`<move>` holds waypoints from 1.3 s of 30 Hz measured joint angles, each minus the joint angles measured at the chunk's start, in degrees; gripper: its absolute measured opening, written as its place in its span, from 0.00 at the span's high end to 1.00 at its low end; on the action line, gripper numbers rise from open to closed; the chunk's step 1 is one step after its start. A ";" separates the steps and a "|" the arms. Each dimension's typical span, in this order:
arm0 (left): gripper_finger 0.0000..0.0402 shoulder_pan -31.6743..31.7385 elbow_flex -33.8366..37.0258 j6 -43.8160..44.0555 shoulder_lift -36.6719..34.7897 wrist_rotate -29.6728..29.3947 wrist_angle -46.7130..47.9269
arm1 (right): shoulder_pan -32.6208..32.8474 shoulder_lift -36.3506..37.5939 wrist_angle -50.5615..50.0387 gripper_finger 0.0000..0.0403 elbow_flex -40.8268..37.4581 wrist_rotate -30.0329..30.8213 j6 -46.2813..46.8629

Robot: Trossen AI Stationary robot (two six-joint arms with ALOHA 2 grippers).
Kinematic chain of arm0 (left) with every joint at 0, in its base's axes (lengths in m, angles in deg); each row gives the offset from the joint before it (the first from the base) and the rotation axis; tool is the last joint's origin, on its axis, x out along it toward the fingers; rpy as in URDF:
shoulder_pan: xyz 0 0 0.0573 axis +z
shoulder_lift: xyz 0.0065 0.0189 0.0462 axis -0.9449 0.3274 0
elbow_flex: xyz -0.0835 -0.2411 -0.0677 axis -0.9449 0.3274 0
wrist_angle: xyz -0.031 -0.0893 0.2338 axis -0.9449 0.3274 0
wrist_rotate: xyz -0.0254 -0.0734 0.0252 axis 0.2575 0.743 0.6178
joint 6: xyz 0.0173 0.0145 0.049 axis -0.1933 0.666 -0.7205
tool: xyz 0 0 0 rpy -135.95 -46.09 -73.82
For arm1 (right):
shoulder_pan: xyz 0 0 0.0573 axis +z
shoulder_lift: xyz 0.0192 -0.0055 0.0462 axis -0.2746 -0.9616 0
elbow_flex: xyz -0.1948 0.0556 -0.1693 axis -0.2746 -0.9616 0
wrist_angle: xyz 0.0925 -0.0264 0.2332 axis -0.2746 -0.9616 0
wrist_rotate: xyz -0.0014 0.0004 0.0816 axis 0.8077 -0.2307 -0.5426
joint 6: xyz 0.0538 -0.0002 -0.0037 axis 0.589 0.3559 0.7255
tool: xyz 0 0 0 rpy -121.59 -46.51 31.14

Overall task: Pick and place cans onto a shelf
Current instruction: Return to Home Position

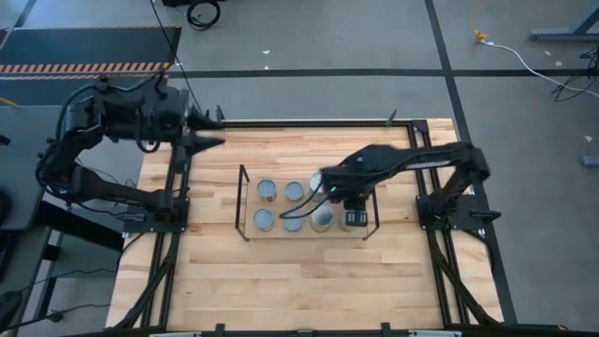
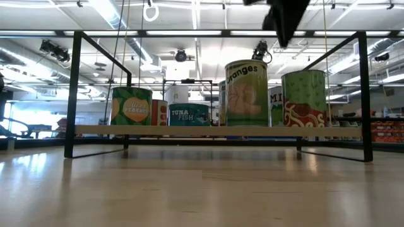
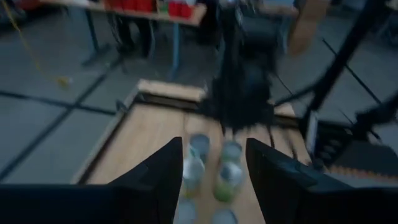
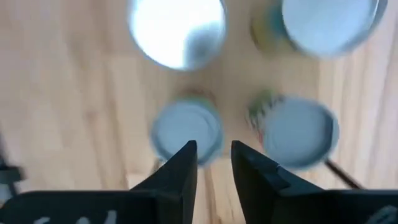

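Observation:
The black wire shelf (image 1: 245, 201) stands mid-table with several cans on its board. From above, the cans show round grey-blue tops (image 1: 267, 190). In the low view they stand upright: a peaches can (image 2: 131, 106), a tuna can (image 2: 189, 115), an oranges can (image 2: 246, 93) and a green can (image 2: 304, 98). My right gripper (image 1: 339, 192) hangs above the shelf's right half, narrowly open and empty. In its wrist view (image 4: 214, 158) it looks down on a white-topped can (image 4: 177, 31) and grey-blue tops (image 4: 186, 130). My left gripper (image 1: 211, 140) is open and empty at the table's far left edge.
The large black metal frame (image 1: 309, 123) edges the wooden table. Bare wood lies on the near side of the shelf (image 1: 299, 281). The right arm's base (image 1: 449, 201) stands at the table's right edge and the left arm's base (image 1: 154, 201) at its left edge.

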 joint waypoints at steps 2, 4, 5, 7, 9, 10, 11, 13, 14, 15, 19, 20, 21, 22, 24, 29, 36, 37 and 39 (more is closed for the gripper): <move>0.57 -0.03 0.00 -0.13 -0.23 1.11 3.67 | -0.65 4.01 4.63 0.75 -1.55 -2.43 -2.68; 0.60 -0.07 0.00 -0.93 -0.23 1.37 7.16 | -1.51 8.26 10.42 0.78 -3.62 -3.54 -4.11; 0.61 -0.05 0.00 -1.39 -0.19 1.33 8.32 | -2.06 10.30 12.97 0.80 -4.70 -3.62 -4.44; 0.64 -0.01 0.02 -1.07 0.13 1.12 9.86 | -3.55 13.99 17.33 0.86 -6.53 -3.63 -4.69; 0.67 0.00 0.02 0.05 0.28 1.13 10.04 | -5.05 17.11 21.92 0.92 -8.16 -3.61 -4.70; 0.68 0.00 0.03 0.39 0.28 1.19 9.71 | -5.71 18.62 23.81 0.96 -8.94 -3.60 -4.74; 0.69 0.00 0.04 0.44 0.29 1.22 8.60 | -6.35 20.12 25.68 0.98 -9.63 -3.85 -5.07; 0.71 -0.02 0.04 0.56 0.52 1.21 4.46 | -7.38 22.81 28.80 0.98 -10.97 -6.54 -6.00; 0.72 -0.02 0.04 0.82 0.60 1.22 2.23 | -7.79 24.17 30.13 0.97 -11.81 -8.36 -6.17; 0.74 0.00 0.04 1.22 0.88 1.18 -0.31 | -8.16 25.40 31.08 0.97 -12.70 -10.46 -6.22; 0.80 -0.04 0.04 1.99 2.61 1.21 -10.30 | -9.22 30.03 33.50 0.99 -16.33 -16.04 -6.86; 0.81 -0.04 0.02 1.78 3.33 1.22 -12.82 | -9.39 31.32 33.86 0.99 -17.09 -16.50 -7.00; 0.83 -0.04 0.00 1.52 3.82 1.25 -14.69 | -9.50 32.43 34.02 0.99 -17.62 -16.50 -7.05; 0.85 0.06 0.04 1.07 4.56 1.20 -15.67 | -9.55 33.33 34.24 0.98 -17.82 -15.81 -7.03; 0.88 0.41 0.04 0.03 6.19 0.05 -18.49 | -9.55 34.94 34.58 0.97 -17.86 -13.37 -5.62; 0.93 0.79 0.09 0.92 9.26 -5.95 -18.12 | -9.57 38.05 34.88 0.93 -17.86 -11.88 -2.85; 0.92 0.30 0.07 3.71 11.85 -5.74 -18.15 | -9.57 39.32 38.62 0.92 -17.86 -12.05 -2.74; 0.91 0.34 -0.02 2.62 11.98 -5.92 -18.70 | -9.57 39.30 39.38 0.92 -17.86 -12.06 -2.74; 0.91 0.70 0.09 1.07 12.13 -6.82 -18.12 | -9.57 39.13 40.47 0.92 -17.86 -12.06 -2.74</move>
